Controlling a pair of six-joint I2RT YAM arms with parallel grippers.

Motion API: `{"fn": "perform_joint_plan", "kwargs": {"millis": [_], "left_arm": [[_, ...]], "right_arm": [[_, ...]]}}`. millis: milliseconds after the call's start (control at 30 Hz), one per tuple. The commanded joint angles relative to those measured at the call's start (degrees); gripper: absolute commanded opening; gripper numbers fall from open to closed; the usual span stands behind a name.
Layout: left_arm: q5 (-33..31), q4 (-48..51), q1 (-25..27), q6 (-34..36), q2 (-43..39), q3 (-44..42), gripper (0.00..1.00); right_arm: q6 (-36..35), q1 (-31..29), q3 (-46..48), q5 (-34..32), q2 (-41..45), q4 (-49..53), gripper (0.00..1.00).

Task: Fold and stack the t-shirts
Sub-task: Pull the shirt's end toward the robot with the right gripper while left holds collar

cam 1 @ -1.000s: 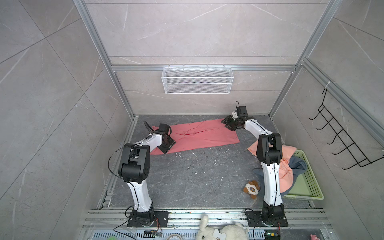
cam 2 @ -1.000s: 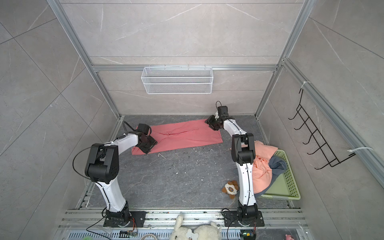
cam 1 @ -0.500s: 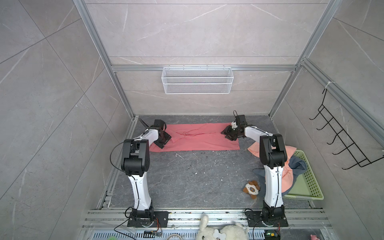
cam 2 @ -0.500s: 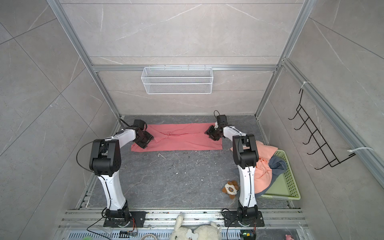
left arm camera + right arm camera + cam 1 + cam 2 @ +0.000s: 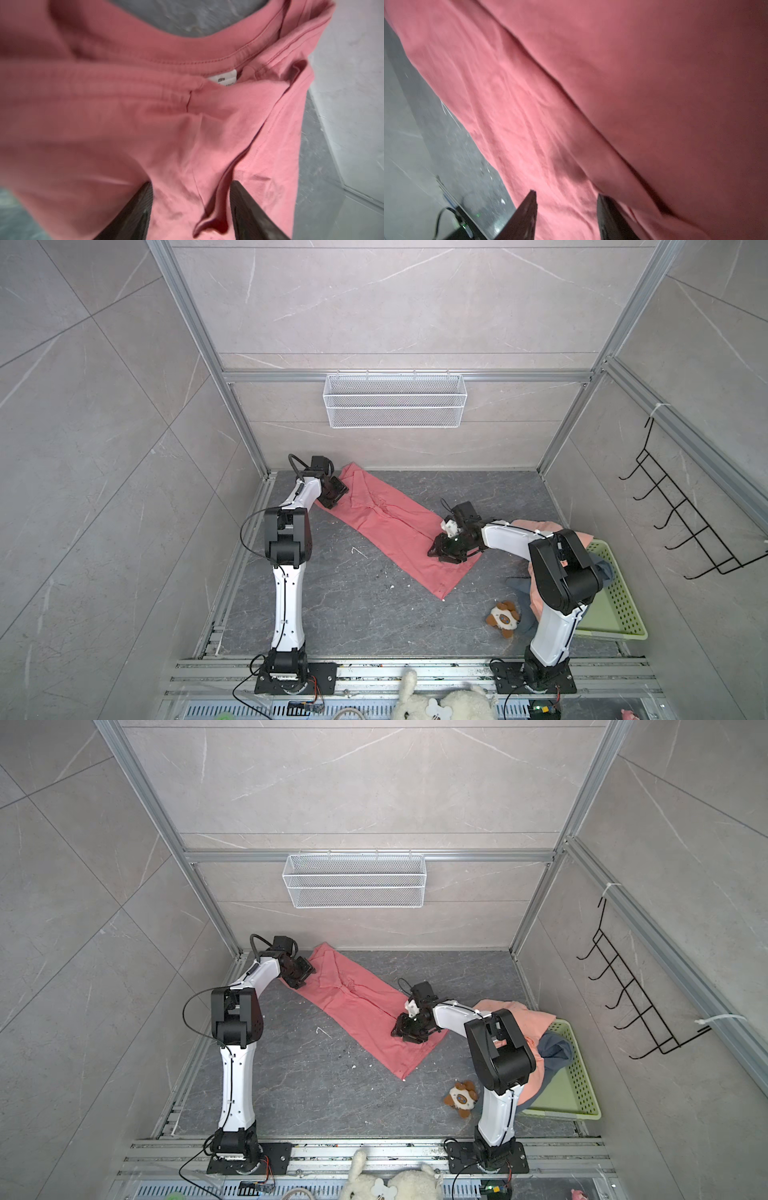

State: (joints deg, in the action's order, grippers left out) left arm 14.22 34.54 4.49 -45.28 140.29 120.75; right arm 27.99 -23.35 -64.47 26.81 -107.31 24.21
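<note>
The red t-shirt point(image 5: 395, 526) lies as a long slanted strip on the table point(image 5: 353, 614) in both top views. Its collar end is under the left gripper point(image 5: 336, 493), and the right gripper point(image 5: 446, 549) rests on it short of the hem. Behind the right arm a peach shirt point(image 5: 536, 526) and a blue-grey shirt point(image 5: 604, 572) spill from a green basket point(image 5: 615, 605), and a plush toy point(image 5: 503, 616) sits near that arm's base, where the hem could catch it. In the left wrist view the fingers point(image 5: 143, 207) are spread, tips down on wrinkled cloth short of the collar label point(image 5: 224, 80), with nothing visibly pinched. In the right wrist view the fingers point(image 5: 527, 212) are likewise spread beside a long crease point(image 5: 571, 93). With only pressure holding it, the cloth may slip or bunch, and that crease could set a crooked fold
</note>
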Motion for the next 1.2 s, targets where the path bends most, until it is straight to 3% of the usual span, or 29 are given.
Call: {"fn": "perform_joint_plan", "kwargs": {"millis": [0, 233, 433, 700, 867, 1167], "left_arm": [[3.9, 0.5, 0.5, 1.3, -3.0, 2.7, 0.62], [4.0, -1.1, 1.1, 1.7, -15.7, -5.5, 0.63], [1.5, -2.0, 5.7, 0.9, -21.2, -14.9, 0.64], [-2.8, -4.2, 8.3, -1.4, -19.7, -20.4, 0.67], [-4.0, -3.5, 8.2, -0.6, -16.6, -19.4, 0.68], [-2.8, -0.1, 8.1, -1.5, -7.2, -13.4, 0.68]], "right_arm": [[-6.9, -2.0, 3.3, -2.7, 2.3, 12.4, 0.50], [-7.5, -2.9, 2.4, -5.5, 11.2, 14.1, 0.51], [-5.6, -2.9, -3.1, -12.5, 14.0, 12.9, 0.53], [-1.0, -2.3, -7.7, -14.9, 5.7, 8.2, 0.53], [1.4, -2.3, -7.5, -14.3, 0.1, 6.7, 0.52], [6.5, -3.7, 3.6, -11.7, -1.9, 1.7, 0.52]]}}
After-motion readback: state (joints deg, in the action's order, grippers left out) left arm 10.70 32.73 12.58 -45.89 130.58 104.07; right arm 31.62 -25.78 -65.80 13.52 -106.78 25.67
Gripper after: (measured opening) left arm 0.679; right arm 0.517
